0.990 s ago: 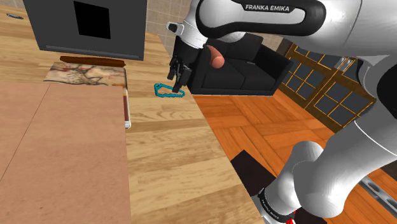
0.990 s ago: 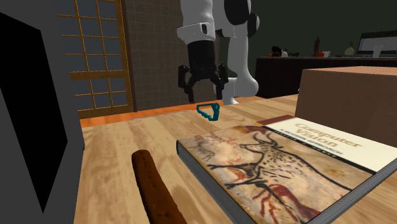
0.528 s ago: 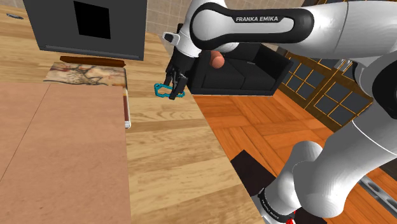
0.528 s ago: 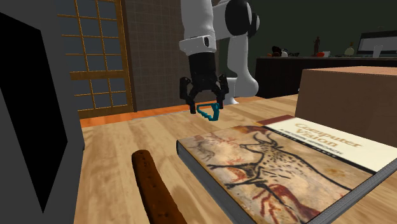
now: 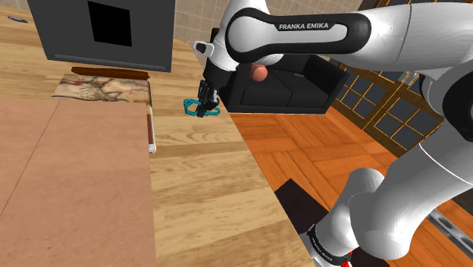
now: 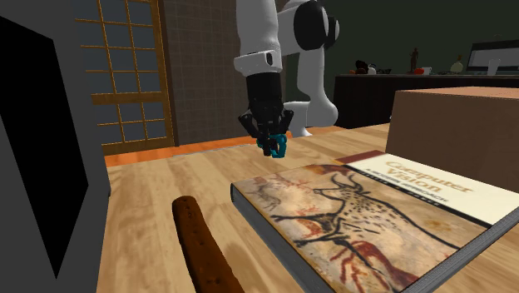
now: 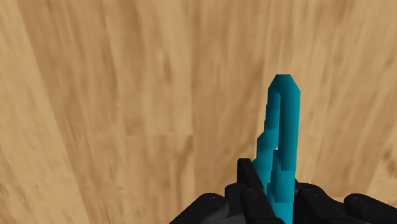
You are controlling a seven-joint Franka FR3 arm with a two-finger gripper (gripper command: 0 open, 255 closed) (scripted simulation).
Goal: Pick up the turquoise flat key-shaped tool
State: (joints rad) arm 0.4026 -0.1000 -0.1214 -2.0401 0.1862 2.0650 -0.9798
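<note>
At the table's [image 5: 205, 190] edge beside the orange parquet floor [image 5: 303, 152], we see the black pincer [image 6: 272, 138] pointing down with its two fingers drawn in tight on the turquoise key-shaped tool [image 6: 277, 148]. In the second exterior view the tool pokes out just under the fingertips, low over the pale wood; we cannot tell whether it touches the table or hangs just clear of it. In the wrist view the tool is clasped between the fingers [image 7: 251, 184] and runs out from them as a narrow turquoise strip with a pointed end, seen edge-on against the wood grain.

In the shoulder view the pincer and tool sit toward the view's upper middle, with a black sofa [image 5: 292, 87] on the floor behind them. Well apart from the tool, toward that view's left, lies a book [image 6: 358, 208] with a cave-painting cover, flat on the table. A dark brown stick [image 6: 204, 245] lies just beside the book, between it and a big grey box [image 5: 68, 30] with a black square on its face. A plain brown box [image 6: 453, 125] stands on the book's other side, close against it
</note>
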